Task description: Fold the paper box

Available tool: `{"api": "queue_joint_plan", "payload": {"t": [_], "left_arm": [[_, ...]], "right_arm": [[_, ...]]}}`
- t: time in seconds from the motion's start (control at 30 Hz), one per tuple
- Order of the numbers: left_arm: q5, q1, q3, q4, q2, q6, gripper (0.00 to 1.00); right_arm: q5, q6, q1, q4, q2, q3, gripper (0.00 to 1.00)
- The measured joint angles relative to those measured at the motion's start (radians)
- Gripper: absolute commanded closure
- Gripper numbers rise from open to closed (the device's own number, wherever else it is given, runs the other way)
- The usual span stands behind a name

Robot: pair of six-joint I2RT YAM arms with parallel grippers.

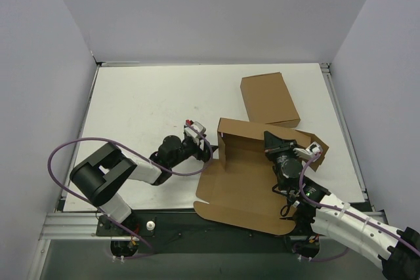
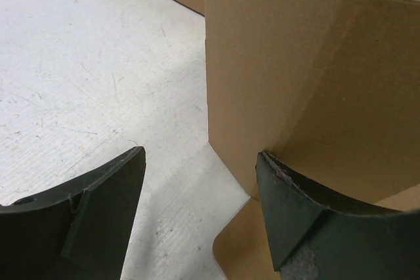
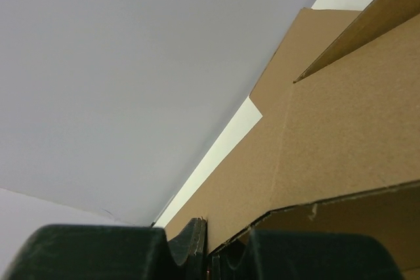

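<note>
On the white table (image 1: 144, 103) the half-folded paper box (image 1: 239, 188) lies near the front edge, a closed carton (image 1: 269, 100) behind it, the right gripper (image 3: 207, 227) pinching its raised wall, the left gripper (image 2: 200, 162) open beside its left corner

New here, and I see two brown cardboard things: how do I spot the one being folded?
Look at the near right of the white table. The brown cardboard sheet there lies spread open, one wall raised, rounded flaps loose. The closed brown carton behind it has no loose flaps.
</note>
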Motion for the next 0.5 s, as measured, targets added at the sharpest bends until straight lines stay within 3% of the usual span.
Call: {"api": "queue_joint_plan", "payload": {"t": [0.5], "left_arm": [[0.047, -0.002, -0.016, 0.001, -0.043, 0.018, 0.22]], "right_arm": [[0.006, 0.000, 0.000, -0.020, -0.008, 0.004, 1.00]]}}
